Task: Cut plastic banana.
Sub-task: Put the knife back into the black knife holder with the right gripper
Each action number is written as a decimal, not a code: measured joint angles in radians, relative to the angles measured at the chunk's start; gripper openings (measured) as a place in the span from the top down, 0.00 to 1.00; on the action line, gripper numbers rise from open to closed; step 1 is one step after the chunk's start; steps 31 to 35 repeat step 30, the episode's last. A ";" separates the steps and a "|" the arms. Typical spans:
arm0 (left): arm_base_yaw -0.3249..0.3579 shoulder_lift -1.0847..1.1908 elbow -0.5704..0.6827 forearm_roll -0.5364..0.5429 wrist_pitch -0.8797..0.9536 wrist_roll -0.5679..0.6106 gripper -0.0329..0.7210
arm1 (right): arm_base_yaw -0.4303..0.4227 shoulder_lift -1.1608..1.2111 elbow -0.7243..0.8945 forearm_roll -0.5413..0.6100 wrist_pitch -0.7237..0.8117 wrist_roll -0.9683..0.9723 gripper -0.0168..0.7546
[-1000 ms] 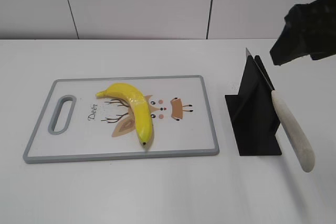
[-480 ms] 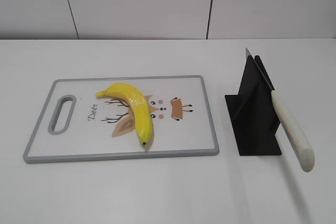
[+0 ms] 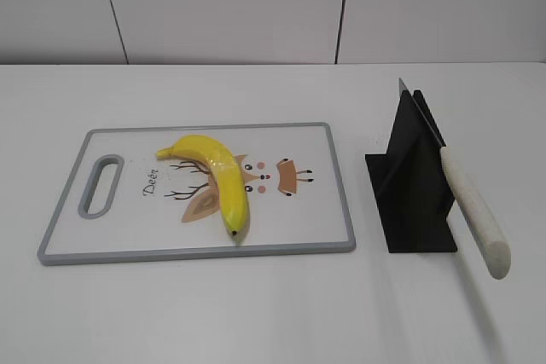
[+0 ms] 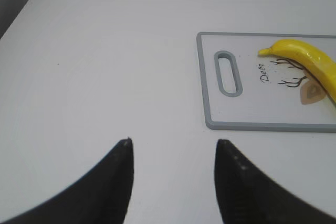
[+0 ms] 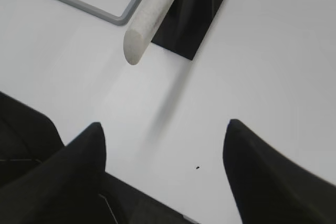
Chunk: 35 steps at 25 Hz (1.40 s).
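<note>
The glossy yellow plastic banana (image 3: 217,176) lies curved on the grey-rimmed cutting board (image 3: 341,202), dark tip toward the front; part of it shows in the left wrist view (image 4: 310,59). A knife with a cream handle (image 3: 473,210) rests in a black stand (image 3: 414,185), right of the board; its handle end shows in the right wrist view (image 5: 149,22). My left gripper (image 4: 173,142) is open and empty over bare table, left of the board. My right gripper (image 5: 163,127) is open and empty, in front of the knife handle. Neither gripper shows in the exterior view.
The white table (image 3: 256,313) carries the board and the stand. The board has a slot handle (image 3: 101,185) at its left end and a deer print. A white panelled wall (image 3: 222,6) runs behind the table.
The right arm, seen at the upper right a second ago, has left the exterior view. Banana, board and knife have not moved.
</note>
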 joint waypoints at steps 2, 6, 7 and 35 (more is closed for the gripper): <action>0.000 0.000 0.000 0.000 0.000 0.000 0.34 | 0.000 -0.067 0.004 0.000 -0.002 0.000 0.29; 0.000 0.000 0.000 0.000 0.000 0.000 0.34 | 0.000 -0.172 0.006 0.000 -0.003 0.000 0.30; 0.000 0.000 0.000 0.000 0.000 0.000 0.34 | 0.000 -0.199 0.006 0.000 -0.003 0.000 0.30; 0.000 0.000 0.000 0.000 -0.001 0.000 0.34 | -0.317 -0.282 0.006 0.013 -0.003 0.000 0.32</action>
